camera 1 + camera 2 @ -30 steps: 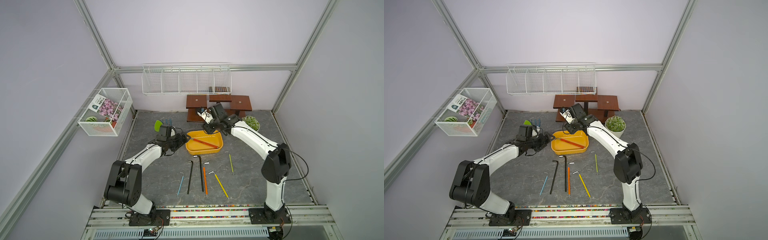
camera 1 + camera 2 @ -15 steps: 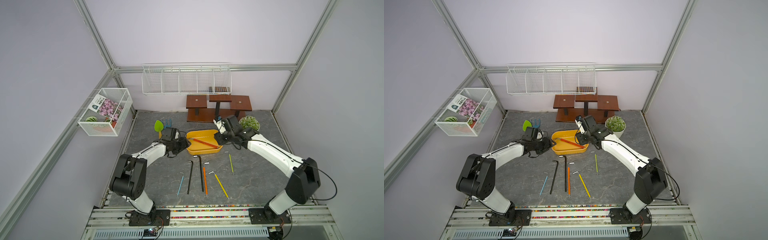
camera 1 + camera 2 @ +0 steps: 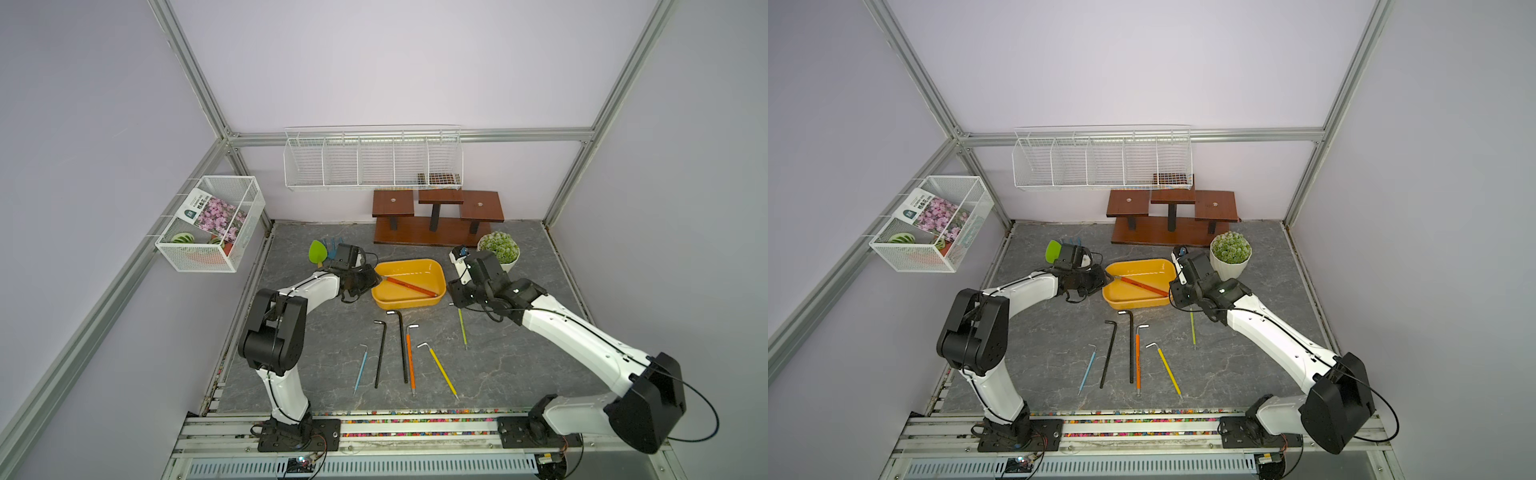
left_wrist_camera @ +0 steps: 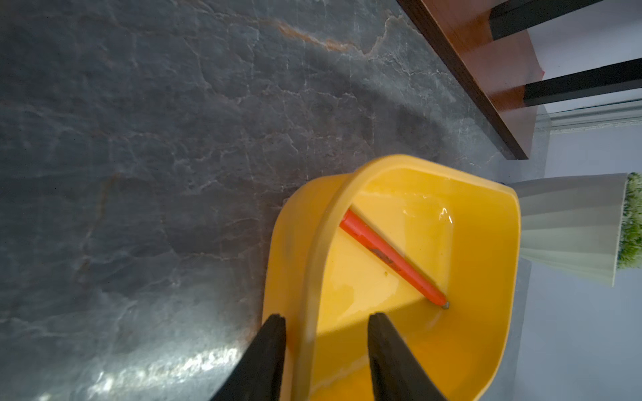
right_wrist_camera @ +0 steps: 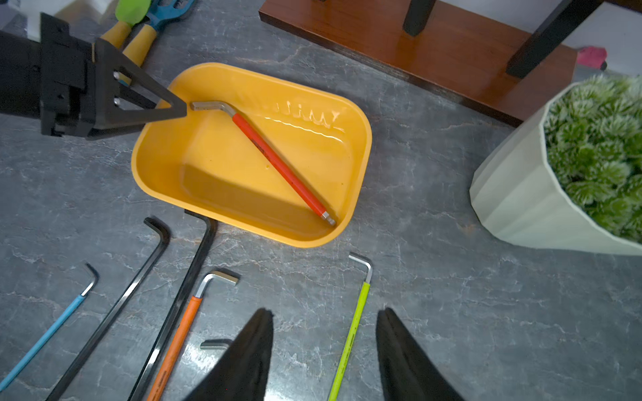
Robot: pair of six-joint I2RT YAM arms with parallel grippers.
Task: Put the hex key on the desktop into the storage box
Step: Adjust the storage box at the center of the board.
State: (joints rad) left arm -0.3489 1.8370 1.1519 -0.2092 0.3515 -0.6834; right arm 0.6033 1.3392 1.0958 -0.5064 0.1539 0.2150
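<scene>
hex keys are in two places. a red hex key [image 5: 278, 163] lies inside the storage box [image 5: 364, 139], slanting from corner to corner, with its bent metal end just off the tip of the left gripper [image 5: 173, 109]. the left gripper is closed over the box's rim at one short end, with one finger [image 4: 274, 347] outside the wall and the other inside.

the right gripper [image 5: 326, 309] hangs over the desktop [image 3: 519, 365] beside the box with its fingers apart and nothing held. a green hex key [image 5: 351, 333] lies flat well below those fingers, touching neither, and its bent end points toward the box.

on the side of the right gripper nearer the left arm, an orange hex key [image 3: 410, 361], two black hex keys [image 3: 402, 345], a blue hex key [image 3: 360, 372] and a yellow hex key [image 3: 442, 370] lie side by side on the desktop, apart from the box. on the right gripper's other side stands a plant pot [image 5: 514, 194].
</scene>
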